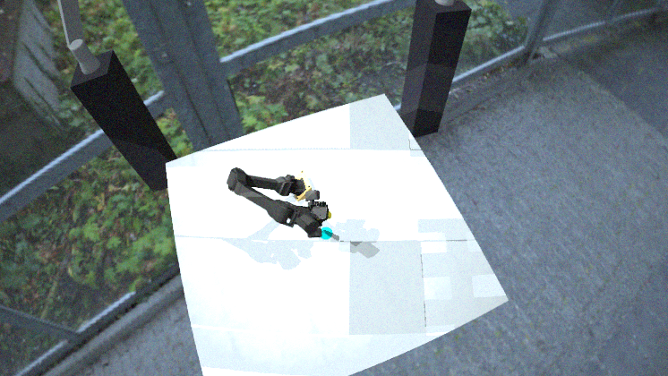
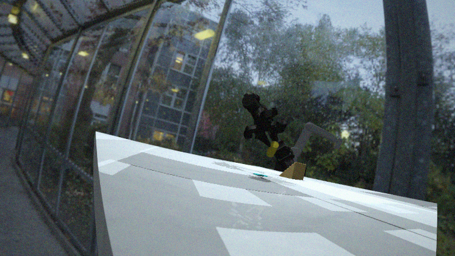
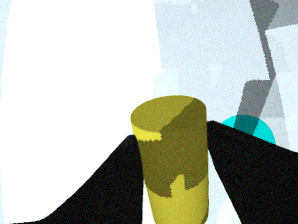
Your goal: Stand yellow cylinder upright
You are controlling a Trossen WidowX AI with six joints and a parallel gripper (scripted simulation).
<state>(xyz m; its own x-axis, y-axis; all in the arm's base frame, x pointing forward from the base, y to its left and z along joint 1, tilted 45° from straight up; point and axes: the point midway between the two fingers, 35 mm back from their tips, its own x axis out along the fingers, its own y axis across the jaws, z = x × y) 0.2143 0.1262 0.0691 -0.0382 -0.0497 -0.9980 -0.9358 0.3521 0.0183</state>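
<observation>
My gripper (image 2: 272, 147) (image 3: 172, 136) is shut on the yellow tall cylinder (image 1: 329, 215) (image 2: 271, 151) (image 3: 175, 160), one dark finger on each side of it. In the exterior view the cylinder is tilted and held in the air above the table. In the top view only a bit of it shows past the dark arm, and the fingers are hidden. The cyan circle (image 1: 326, 232) (image 2: 260, 175) (image 3: 261, 128) lies flat on the table, a little to the right of the cylinder in the wrist view. The right finger covers part of it there.
A wooden wedge-shaped block (image 1: 304, 193) (image 2: 294, 171) stands on the white table (image 1: 280, 303) (image 2: 159, 216) close to the arm. Two black pillars (image 1: 124, 121) (image 1: 427, 70) stand by the table's far side. Patchy shadows cross the table.
</observation>
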